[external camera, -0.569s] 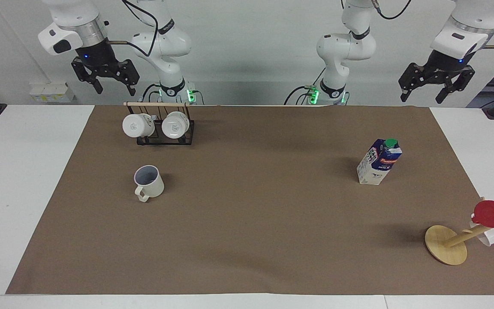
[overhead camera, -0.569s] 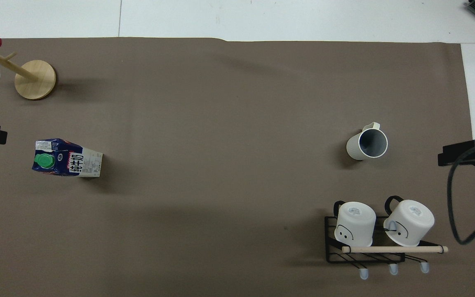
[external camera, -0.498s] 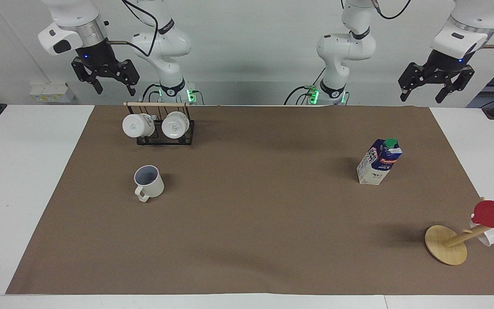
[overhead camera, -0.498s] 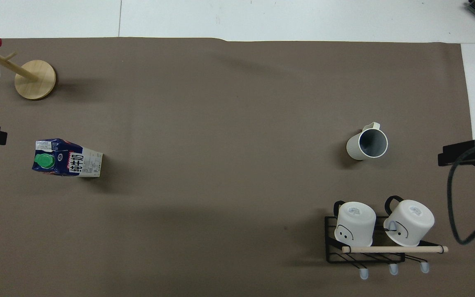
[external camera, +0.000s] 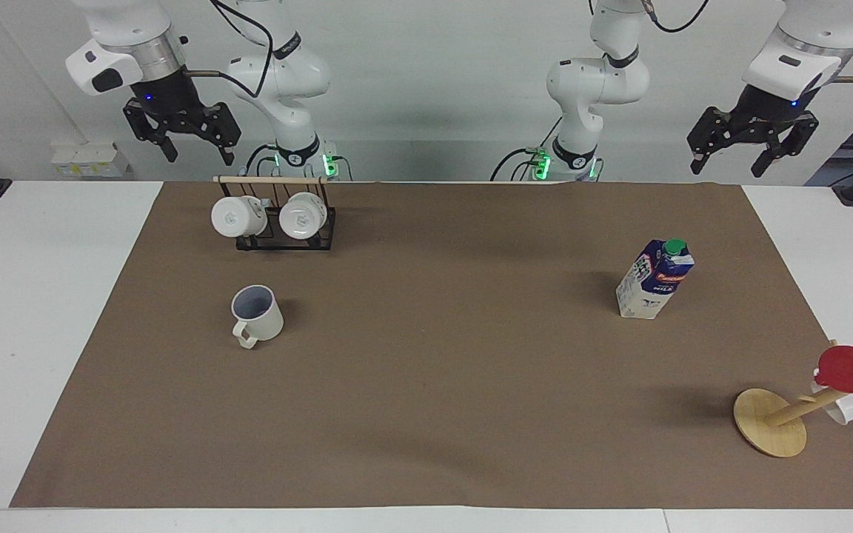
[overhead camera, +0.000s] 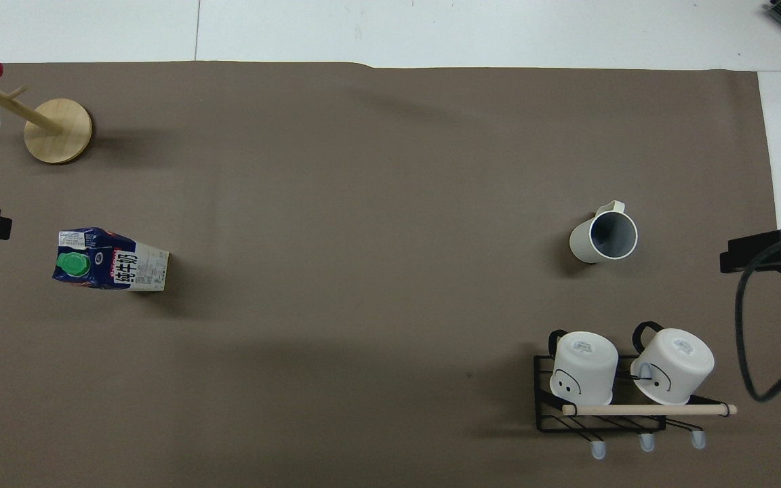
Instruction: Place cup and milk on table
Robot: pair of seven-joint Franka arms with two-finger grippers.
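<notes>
Cream cup (external camera: pixel 257 314) and milk (external camera: pixel 654 279) stand placed on table (external camera: pixel 19 296); left gripper (external camera: pixel 751 146) and right gripper (external camera: pixel 183 135), fingers wide, empty, best retreat clear overhead.

From above I see my cup (overhead camera: pixel 604 236) upright at three o'clock on the table (overhead camera: pixel 485 27), and the milk (overhead camera: pixel 110 260) stands at nine o'clock, well apart.

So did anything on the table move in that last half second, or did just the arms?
Neither moved: the left pincer held still, open and empty, up by the table's near edge. The right pincer hangs as before, open. The cup and milk stand untouched on the brown sheet.
</notes>
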